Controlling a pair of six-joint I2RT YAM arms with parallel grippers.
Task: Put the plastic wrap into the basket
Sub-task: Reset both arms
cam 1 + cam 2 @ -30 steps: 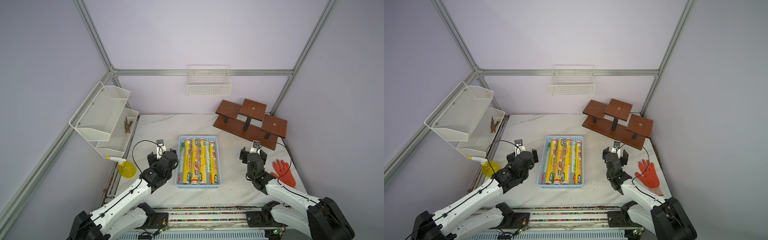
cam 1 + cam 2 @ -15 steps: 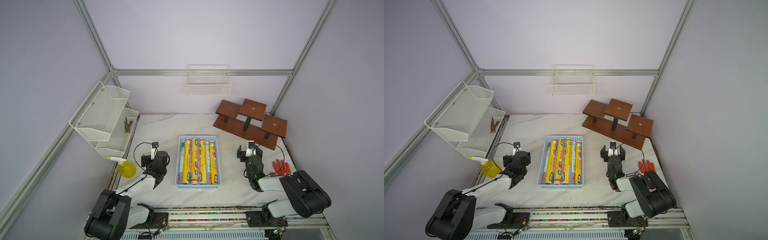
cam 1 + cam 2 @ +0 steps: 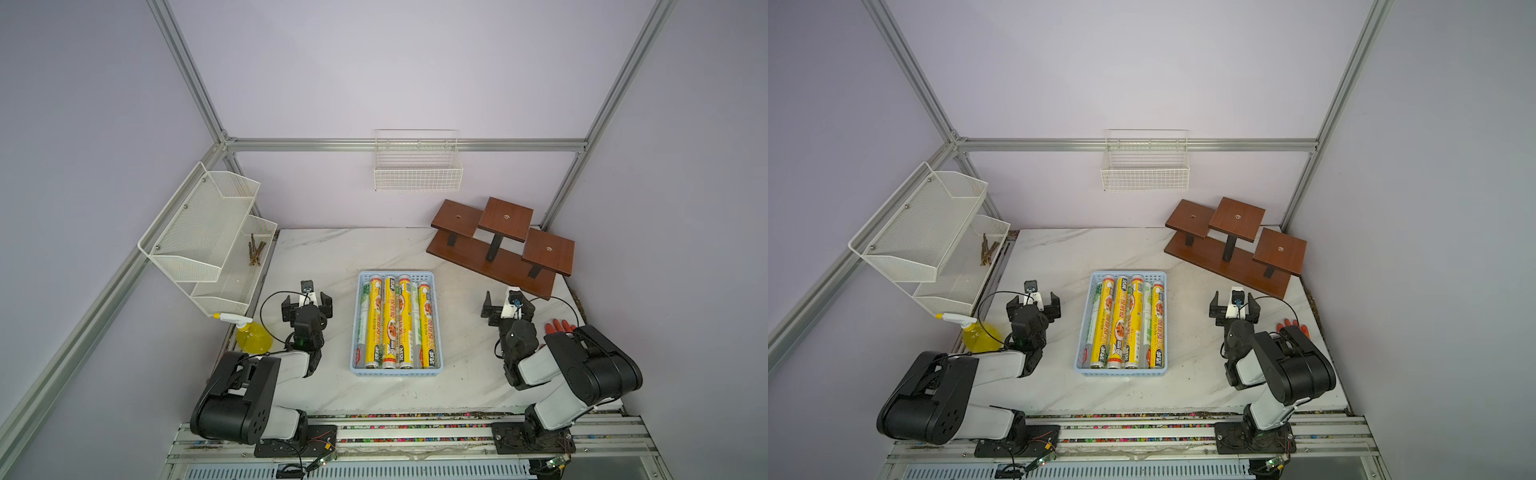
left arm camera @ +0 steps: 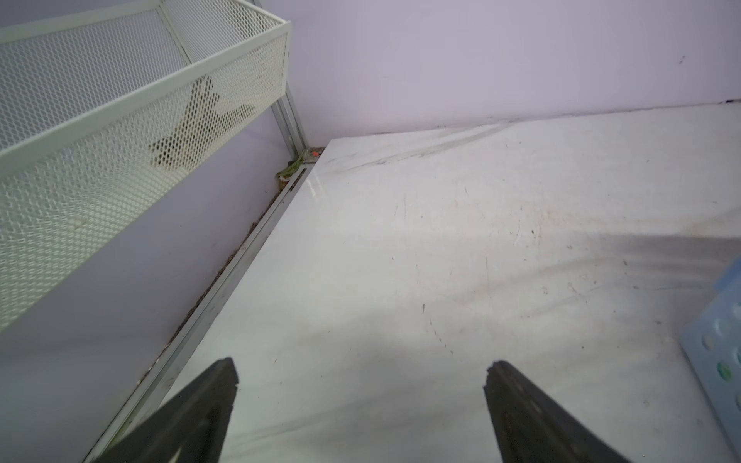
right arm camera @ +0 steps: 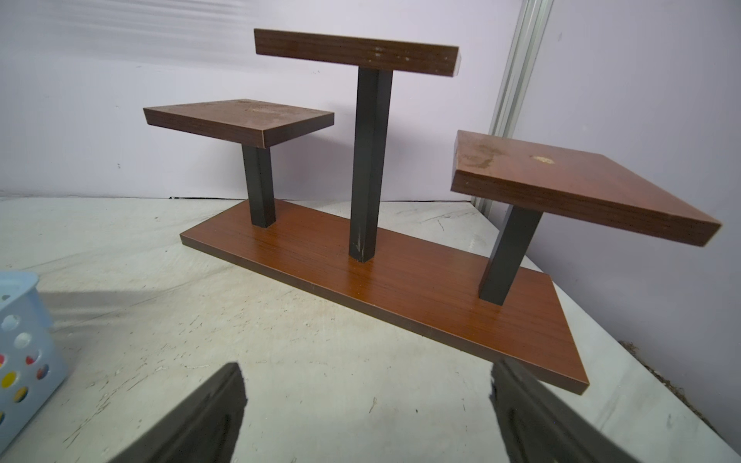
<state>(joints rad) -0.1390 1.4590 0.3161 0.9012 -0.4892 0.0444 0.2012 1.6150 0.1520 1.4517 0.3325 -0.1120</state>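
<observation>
Reading the table (image 3: pixel 332 257) as a clock face, with 12 at the back wall and 6 at the robot, I see nothing of the task lying loose on it in both top views. So I judge the work is finished, or nearly.

The stand (image 3: pixel 498 245) sits at about 1 o'clock, well apart from the rest, and plays no part.

The basket (image 3: pixel 397 372) sits at the centre with its long side running from 12 to 6, probably so that both arms reach it equally. The rolls (image 3: pixel 390 320) all lie inside it, side by side along the same line. Because they are nearly as long as the basket, they fit only this way. Whether more lie underneath, I cannot tell.

The left gripper (image 3: pixel 306 300) is at 9 o'clock and the right gripper (image 3: pixel 508 307) at 3, both near the basket but not touching it. Each has its jaws spread wide over bare table with nothing between them, which the wrist views confirm.

The glove (image 3: pixel 559 326) lies further out at 3, partly hidden behind the right arm (image 3: pixel 582 370).
</observation>
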